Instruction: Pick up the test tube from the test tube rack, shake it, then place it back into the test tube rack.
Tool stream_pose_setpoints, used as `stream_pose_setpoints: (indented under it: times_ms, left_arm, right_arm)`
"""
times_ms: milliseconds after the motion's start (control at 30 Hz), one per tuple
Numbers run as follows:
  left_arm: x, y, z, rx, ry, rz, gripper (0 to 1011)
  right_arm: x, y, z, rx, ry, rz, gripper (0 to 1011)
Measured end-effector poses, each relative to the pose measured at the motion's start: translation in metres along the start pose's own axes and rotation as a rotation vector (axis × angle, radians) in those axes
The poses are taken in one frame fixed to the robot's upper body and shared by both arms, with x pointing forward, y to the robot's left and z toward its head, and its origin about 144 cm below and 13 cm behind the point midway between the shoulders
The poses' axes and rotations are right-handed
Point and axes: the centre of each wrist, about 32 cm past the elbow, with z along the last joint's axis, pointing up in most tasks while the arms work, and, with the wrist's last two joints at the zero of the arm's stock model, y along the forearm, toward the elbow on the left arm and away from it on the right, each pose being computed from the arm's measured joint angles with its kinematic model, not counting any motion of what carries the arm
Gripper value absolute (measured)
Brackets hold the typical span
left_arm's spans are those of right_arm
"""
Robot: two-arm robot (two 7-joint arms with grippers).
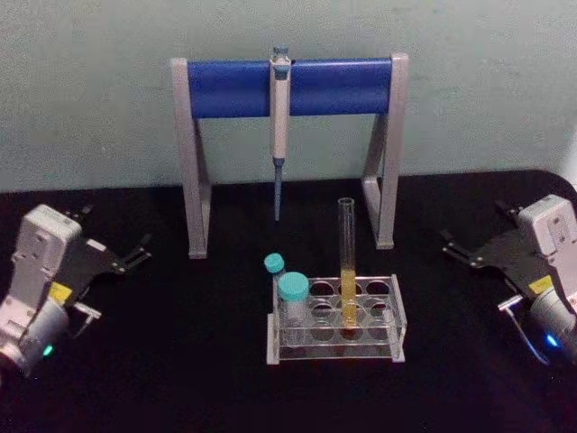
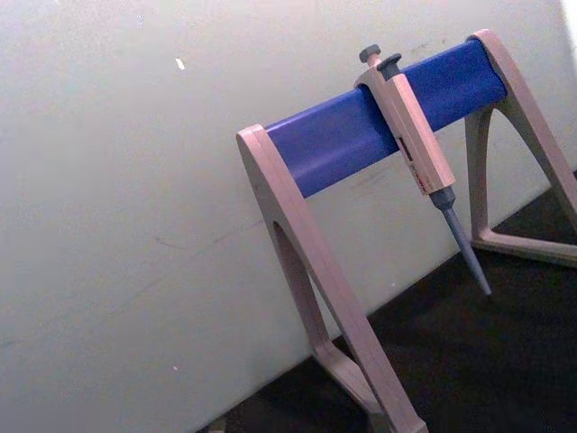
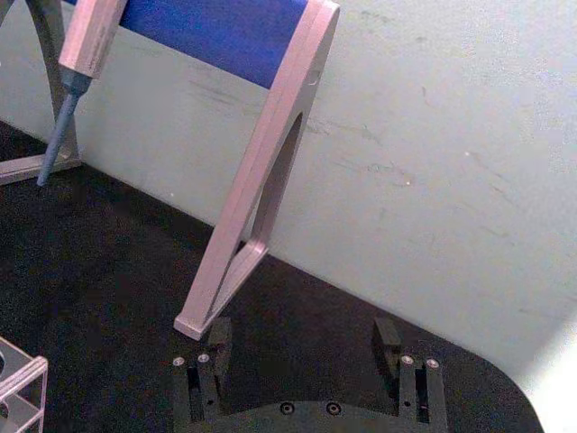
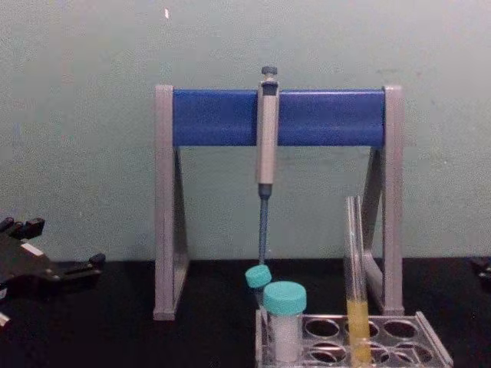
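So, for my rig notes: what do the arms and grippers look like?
Light grey wrist housings with yellow labels carry the black left gripper and right gripper, each with short fingers. Green light on the left wrist, blue on the right.

- I count one test tube (image 1: 347,257).
- One test tube rack (image 1: 398,327).
- Two teal-capped vials (image 1: 293,305) (image 1: 274,265).
- One pipette (image 1: 280,117).
- One stand (image 1: 234,87).
- Two of mine: left gripper (image 1: 138,253), right gripper (image 1: 449,246).

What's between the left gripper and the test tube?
From the left gripper: the stand's left foot, then two teal-capped vials before the test tube, head view.
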Motion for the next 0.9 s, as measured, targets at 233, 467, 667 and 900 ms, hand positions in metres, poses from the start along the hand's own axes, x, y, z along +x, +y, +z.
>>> stream_pose_setpoints:
  times_ms: [233,467,667,900]
  left_arm:
    - [0.0,0.0,0.0,0.0,0.0,0.0,1010]
    - [0.0,0.0,0.0,0.0,0.0,0.0,1010]
    - [0.0,0.0,0.0,0.0,0.0,0.0,1010]
    - [0.0,0.0,0.0,0.0,0.0,0.0,1009]
  right_arm:
    - [0.0,0.0,0.0,0.0,0.0,0.0,1000]
    - [0.0,0.0,0.0,0.0,0.0,0.0,1000]
    - [-0.001,-0.0002,0.0013,0.006,0.006,0.007,1000]
    - [-0.0055,-0.0016,0.0059,0.014,0.035,0.036,1000]
